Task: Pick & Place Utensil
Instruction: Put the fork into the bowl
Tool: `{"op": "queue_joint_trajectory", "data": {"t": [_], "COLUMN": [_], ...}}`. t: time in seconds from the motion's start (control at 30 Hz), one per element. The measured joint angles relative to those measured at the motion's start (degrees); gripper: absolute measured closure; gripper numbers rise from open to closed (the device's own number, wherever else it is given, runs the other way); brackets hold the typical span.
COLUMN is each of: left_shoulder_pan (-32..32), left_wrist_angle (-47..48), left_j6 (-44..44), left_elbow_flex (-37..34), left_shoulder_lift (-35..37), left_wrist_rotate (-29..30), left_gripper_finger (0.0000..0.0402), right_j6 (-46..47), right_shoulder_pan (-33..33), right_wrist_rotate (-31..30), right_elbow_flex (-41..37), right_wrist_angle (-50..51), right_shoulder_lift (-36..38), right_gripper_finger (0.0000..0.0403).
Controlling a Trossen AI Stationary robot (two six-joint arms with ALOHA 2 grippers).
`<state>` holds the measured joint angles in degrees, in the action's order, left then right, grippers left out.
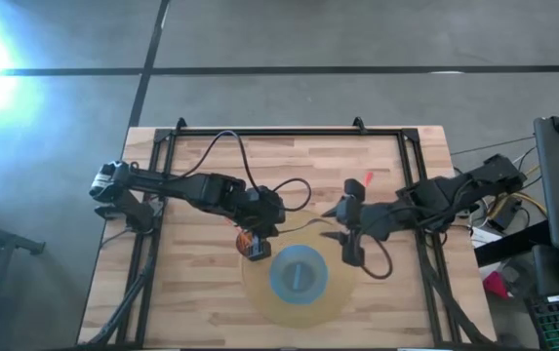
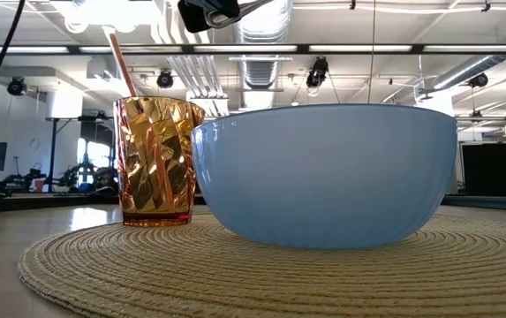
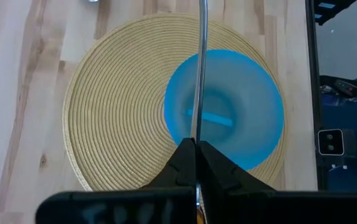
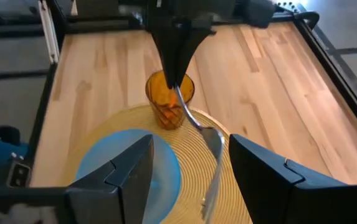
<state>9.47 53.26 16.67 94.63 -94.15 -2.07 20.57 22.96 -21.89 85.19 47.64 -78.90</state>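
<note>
Amber glass (image 1: 252, 244) stands at ten o'clock of the blue bowl (image 1: 299, 272); left tool (image 1: 259, 226) pinches a metal utensil (image 3: 199, 74) above them. Right tool (image 1: 349, 239) nears, half open. Utensil may, seemingly, clip a rim and tip the glass.

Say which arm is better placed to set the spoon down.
Left: the left gripper clamps the silver metal spoon above the amber glass cup; the right gripper is open, empty.
</note>
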Motion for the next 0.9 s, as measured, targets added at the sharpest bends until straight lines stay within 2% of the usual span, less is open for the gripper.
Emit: {"op": "queue_joint_trajectory", "data": {"t": [0.23, 0.57, 0.77, 0.9], "left_shoulder_pan": [0.0, 0.0, 0.0, 0.0], "left_wrist_angle": [-0.1, 0.0, -0.1, -0.1], "left_j6": [0.0, 0.0, 0.0, 0.1], "left_elbow_flex": [0.0, -0.1, -0.2, -0.2], "left_shoulder_lift": [0.0, 0.0, 0.0, 0.0], "left_wrist_rotate": [0.0, 0.1, 0.2, 1.2], "left_gripper_finger": [0.0401, 0.0401, 0.0401, 0.0401], "right_j6": [-1.5, -2.7, 0.7, 1.8], "right_shoulder_pan": [0.0, -0.1, -0.9, -1.0], "right_wrist_rotate": [-1.5, -4.1, -6.2, -6.3], "right_elbow_flex": [1.0, 1.7, 1.7, 1.6], "right_wrist_angle": [0.1, 0.6, 6.5, 7.0], "right_shoulder_lift": [-2.9, -1.9, -1.9, -2.1], "right_gripper_finger": [0.0197, 0.0197, 0.0197, 0.0197]}}
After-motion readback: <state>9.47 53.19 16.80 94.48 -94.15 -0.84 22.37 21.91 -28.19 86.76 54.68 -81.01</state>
